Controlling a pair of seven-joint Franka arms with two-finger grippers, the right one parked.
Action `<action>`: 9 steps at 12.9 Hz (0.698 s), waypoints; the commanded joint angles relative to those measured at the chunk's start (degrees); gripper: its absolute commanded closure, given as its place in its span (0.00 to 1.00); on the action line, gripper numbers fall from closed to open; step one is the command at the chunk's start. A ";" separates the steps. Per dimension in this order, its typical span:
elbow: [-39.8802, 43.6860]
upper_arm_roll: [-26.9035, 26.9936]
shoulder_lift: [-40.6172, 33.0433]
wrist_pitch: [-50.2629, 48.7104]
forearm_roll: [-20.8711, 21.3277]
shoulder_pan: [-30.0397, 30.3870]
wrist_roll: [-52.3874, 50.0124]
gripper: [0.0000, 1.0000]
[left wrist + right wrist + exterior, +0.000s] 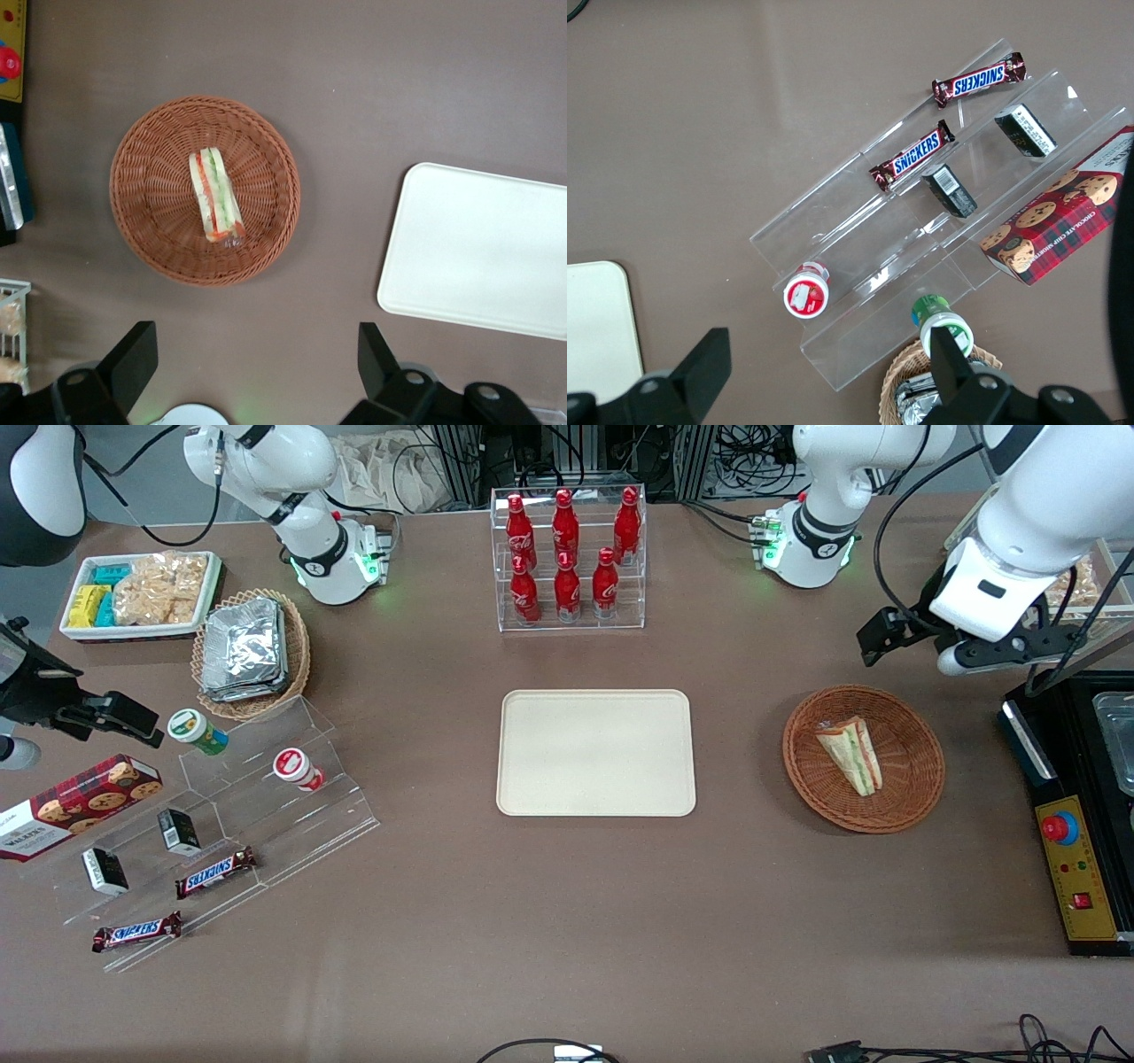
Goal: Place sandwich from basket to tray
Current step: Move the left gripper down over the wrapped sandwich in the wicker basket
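Observation:
The sandwich [850, 755] [215, 195], a clear-wrapped wedge with green and red filling, lies in the round brown wicker basket [921, 779] [266, 150]. The cream tray [595, 753] [483, 248] lies bare at the table's middle, beside the basket toward the parked arm's end. My gripper [1005, 654] [257, 359] hangs high above the table, farther from the front camera than the basket and a little toward the working arm's end. Its fingers [133, 359] stand wide open with only bare table showing between them.
A black control box with a red button [1067, 841] [9, 62] sits close to the basket at the working arm's end. A clear rack of red bottles [567, 558] stands farther back than the tray. Snack shelves [221, 815], a foil-packet basket [248, 651] and a white bin [133, 593] fill the parked arm's end.

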 commanded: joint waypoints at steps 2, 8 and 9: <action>2.82 2.76 2.25 -1.45 -0.09 0.10 -0.08 0.00; -0.49 2.95 1.91 -1.12 -0.01 0.01 0.01 0.00; -2.61 3.13 1.73 0.64 0.25 0.10 0.01 0.00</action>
